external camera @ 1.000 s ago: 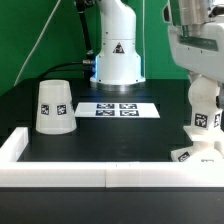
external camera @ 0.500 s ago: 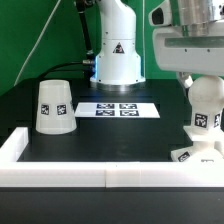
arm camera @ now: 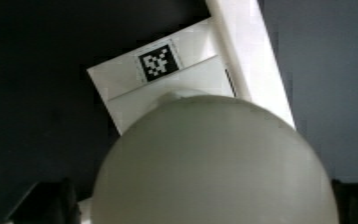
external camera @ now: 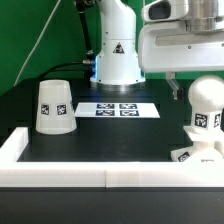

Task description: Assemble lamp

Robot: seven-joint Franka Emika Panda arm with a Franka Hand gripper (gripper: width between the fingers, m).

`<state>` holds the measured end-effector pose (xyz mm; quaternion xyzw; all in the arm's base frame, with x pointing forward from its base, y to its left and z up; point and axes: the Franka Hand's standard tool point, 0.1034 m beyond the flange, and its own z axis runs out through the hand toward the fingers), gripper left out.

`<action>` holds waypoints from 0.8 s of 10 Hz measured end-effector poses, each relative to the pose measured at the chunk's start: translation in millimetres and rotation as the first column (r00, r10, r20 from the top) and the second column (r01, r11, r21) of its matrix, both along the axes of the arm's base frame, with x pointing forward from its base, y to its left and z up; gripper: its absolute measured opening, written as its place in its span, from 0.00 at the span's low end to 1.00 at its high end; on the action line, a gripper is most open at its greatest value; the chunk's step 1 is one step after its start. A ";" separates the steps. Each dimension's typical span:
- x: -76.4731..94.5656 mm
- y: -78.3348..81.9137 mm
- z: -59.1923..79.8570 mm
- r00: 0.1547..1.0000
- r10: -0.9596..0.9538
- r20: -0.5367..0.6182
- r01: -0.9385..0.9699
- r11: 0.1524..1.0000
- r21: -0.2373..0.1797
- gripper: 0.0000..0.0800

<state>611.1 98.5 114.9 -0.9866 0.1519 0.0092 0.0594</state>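
The bulb (external camera: pixel 205 105) stands upright on the flat square base (external camera: pixel 193 153) at the exterior view's right, its ball head up. My gripper (external camera: pixel 196 80) hangs just above the ball head, open and holding nothing; one finger (external camera: pixel 172 86) shows beside the bulb. In the wrist view the ball head (arm camera: pixel 211 150) fills most of the picture between my dark fingers (arm camera: pixel 48 200), and the tagged base (arm camera: pixel 158 68) lies beyond it. The tapered shade (external camera: pixel 53 106) stands mouth down at the exterior view's left, far from my gripper.
The marker board (external camera: pixel 118 108) lies in the middle at the back. The robot pedestal (external camera: pixel 118 55) stands behind it. A low white wall (external camera: pixel 110 176) runs along the front and up both sides, close to the base; it also shows in the wrist view (arm camera: pixel 250 50).
My gripper has stayed at the same height over the bulb and shifted only slightly. The bulb stays standing on the base. The shade has not moved.
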 end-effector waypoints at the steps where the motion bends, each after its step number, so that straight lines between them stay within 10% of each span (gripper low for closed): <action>1: 0.0 -0.2 0.0 1.000 0.031 0.004 -0.031 1.000 0.000 0.87; 8: 4.8 -0.5 1.4 0.749 0.657 0.085 -0.654 0.754 -0.065 0.87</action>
